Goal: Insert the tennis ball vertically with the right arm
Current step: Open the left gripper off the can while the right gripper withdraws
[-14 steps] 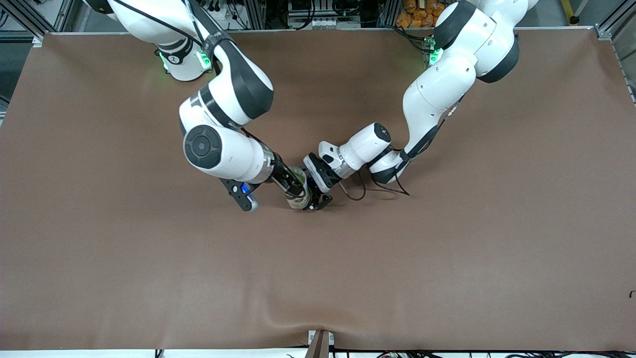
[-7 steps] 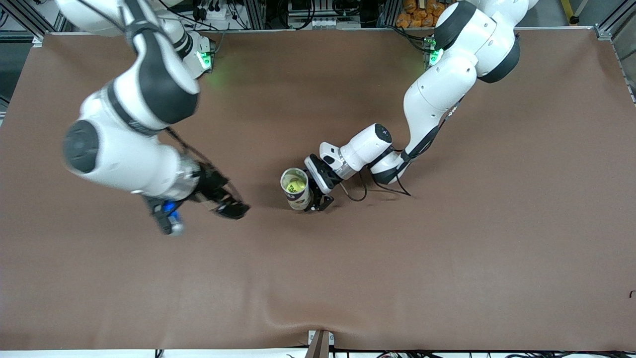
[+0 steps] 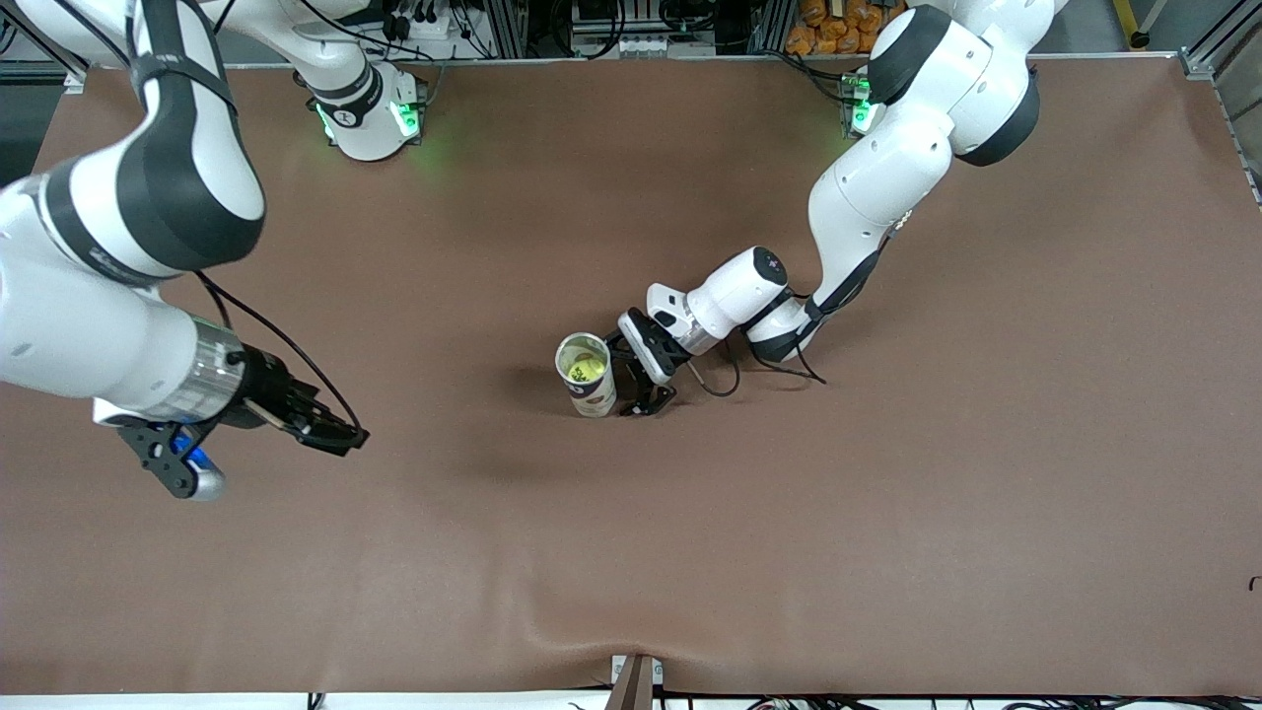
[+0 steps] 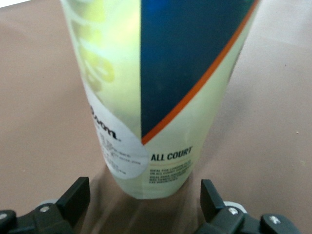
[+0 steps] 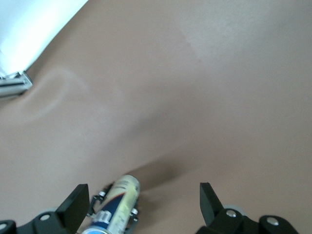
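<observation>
**Spotter:** What worries you?

**Me:** My left gripper (image 3: 646, 380) stands wide open around the upright tennis ball can (image 3: 586, 375), fingers (image 4: 75, 200) not gripping. If I pull it away crooked, I'd say a finger could tip the can.

**Spotter:** Count?

**Me:** One can, one tennis ball (image 3: 581, 369) inside. My right gripper (image 3: 330, 434) hangs open and empty toward its own end of the table (image 3: 887, 552).

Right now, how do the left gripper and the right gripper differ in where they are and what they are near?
The left gripper sits low beside the upright tennis ball can, its open fingers apart from the can's base; the right gripper is over bare table toward the right arm's end, away from the can. Both are open and hold nothing. A tennis ball lies inside the can.
</observation>
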Robot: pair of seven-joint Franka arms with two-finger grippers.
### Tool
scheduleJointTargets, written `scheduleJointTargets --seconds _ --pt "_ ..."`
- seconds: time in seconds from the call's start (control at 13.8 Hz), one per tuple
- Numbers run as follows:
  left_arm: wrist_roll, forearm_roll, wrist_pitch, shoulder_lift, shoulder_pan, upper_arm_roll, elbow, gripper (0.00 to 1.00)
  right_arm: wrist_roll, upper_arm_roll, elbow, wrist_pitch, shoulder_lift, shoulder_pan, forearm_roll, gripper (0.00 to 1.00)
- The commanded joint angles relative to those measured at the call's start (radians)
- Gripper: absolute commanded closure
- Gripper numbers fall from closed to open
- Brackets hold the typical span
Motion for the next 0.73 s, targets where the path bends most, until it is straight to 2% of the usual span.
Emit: scheduleJointTargets --seconds 0.0,0.07,0.15,0.22,0.29,0.44,0.51,0.65 --pt "-0.008 0.01 -0.008 -0.092 0.06 -0.003 -0.147 0.0 -0.096 0.177 -0.006 -0.047 -0.032 -0.173 -0.022 0.0" --pt "-0.025 0.01 -0.009 -0.141 0.091 -0.004 -0.205 0.0 -0.196 0.228 -0.008 -0.05 -0.049 -0.227 -0.022 0.0" --pt "-0.039 0.01 -0.011 -0.175 0.116 -0.003 -0.253 0.0 -0.316 0.227 -0.008 -0.069 -0.057 -0.242 -0.031 0.0" --pt "-0.04 0.01 -0.011 -0.191 0.142 -0.004 -0.288 0.0 -0.427 0.201 -0.008 -0.114 -0.08 -0.236 -0.084 0.0" --pt "-0.039 0.011 -0.011 -0.202 0.171 -0.009 -0.318 0.0 -0.449 0.167 -0.008 -0.16 -0.099 -0.215 -0.133 0.0" --pt "-0.04 0.011 -0.014 -0.244 0.218 -0.01 -0.386 0.0 -0.45 0.1 -0.025 -0.22 -0.177 -0.203 -0.126 0.0" --pt "-0.043 0.011 -0.021 -0.278 0.246 -0.01 -0.428 0.0 -0.453 0.087 -0.072 -0.236 -0.239 -0.2 -0.13 0.0" --pt "-0.043 0.011 -0.044 -0.33 0.306 -0.012 -0.477 0.0 -0.468 0.081 -0.266 -0.196 -0.396 -0.207 -0.14 0.0"
